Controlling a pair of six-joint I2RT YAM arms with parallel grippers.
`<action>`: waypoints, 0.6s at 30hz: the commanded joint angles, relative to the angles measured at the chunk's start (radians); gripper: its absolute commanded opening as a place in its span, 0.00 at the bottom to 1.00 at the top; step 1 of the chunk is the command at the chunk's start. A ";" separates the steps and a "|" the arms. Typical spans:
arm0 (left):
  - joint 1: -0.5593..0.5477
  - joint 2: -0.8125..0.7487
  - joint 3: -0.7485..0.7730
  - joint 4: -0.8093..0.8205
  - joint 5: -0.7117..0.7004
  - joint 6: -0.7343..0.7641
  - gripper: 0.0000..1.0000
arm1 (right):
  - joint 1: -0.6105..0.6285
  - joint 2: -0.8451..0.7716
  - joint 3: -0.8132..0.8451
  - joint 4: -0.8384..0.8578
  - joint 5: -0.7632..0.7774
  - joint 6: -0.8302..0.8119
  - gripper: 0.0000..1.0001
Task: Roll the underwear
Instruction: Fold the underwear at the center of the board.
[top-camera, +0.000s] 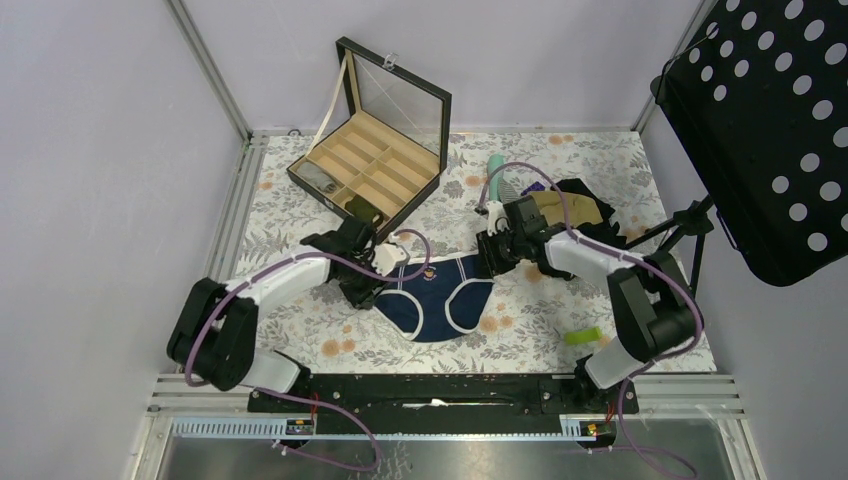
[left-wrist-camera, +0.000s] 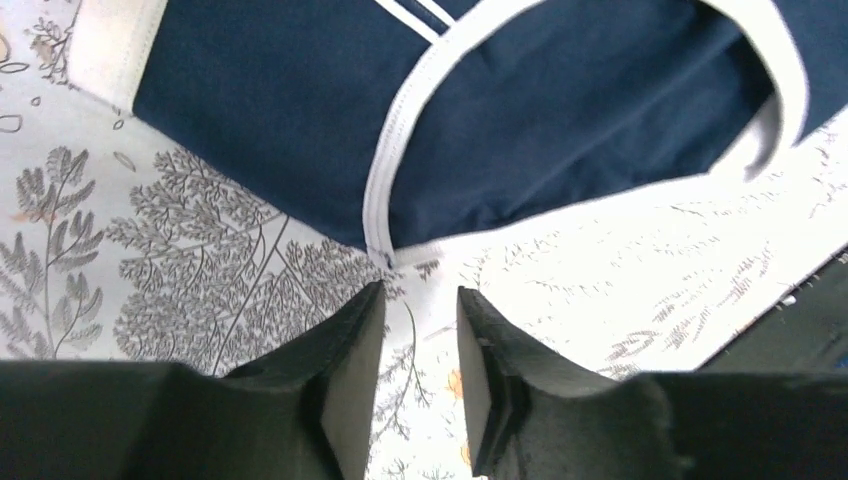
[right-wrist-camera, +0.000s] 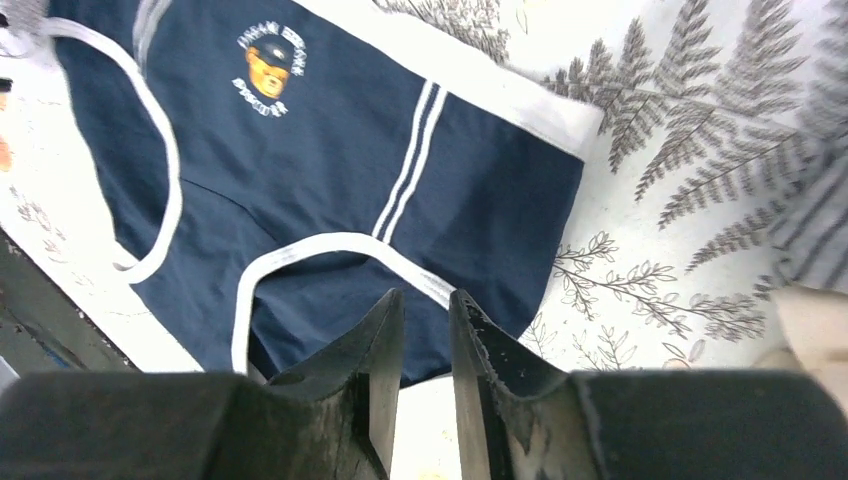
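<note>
Left fingers (left-wrist-camera: 345, 385) are hovering spread and empty beside the navy-blue, white-trimmed cloth underwear (top-camera: 435, 300) | right fingers (right-wrist-camera: 385, 365) are hanging narrowly parted, empty, over its opposite edge | underwear is lying flat on floral surface (top-camera: 530, 328) | step: pre-grasp; next likely needing an edge pinch.

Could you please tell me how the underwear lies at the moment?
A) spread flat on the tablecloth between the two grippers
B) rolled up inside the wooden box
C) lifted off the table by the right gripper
A: the underwear lies spread flat on the floral tablecloth, with the left gripper and the right gripper at its two sides.
</note>
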 joint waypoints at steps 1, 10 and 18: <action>-0.003 -0.113 0.071 -0.098 0.057 0.080 0.41 | 0.005 -0.126 0.055 -0.054 0.028 -0.061 0.31; -0.003 0.021 0.148 0.053 0.081 0.034 0.49 | 0.003 0.008 0.132 0.032 -0.011 0.027 0.32; -0.023 0.134 0.117 0.112 -0.002 0.021 0.44 | -0.016 0.176 0.186 0.055 0.046 0.086 0.27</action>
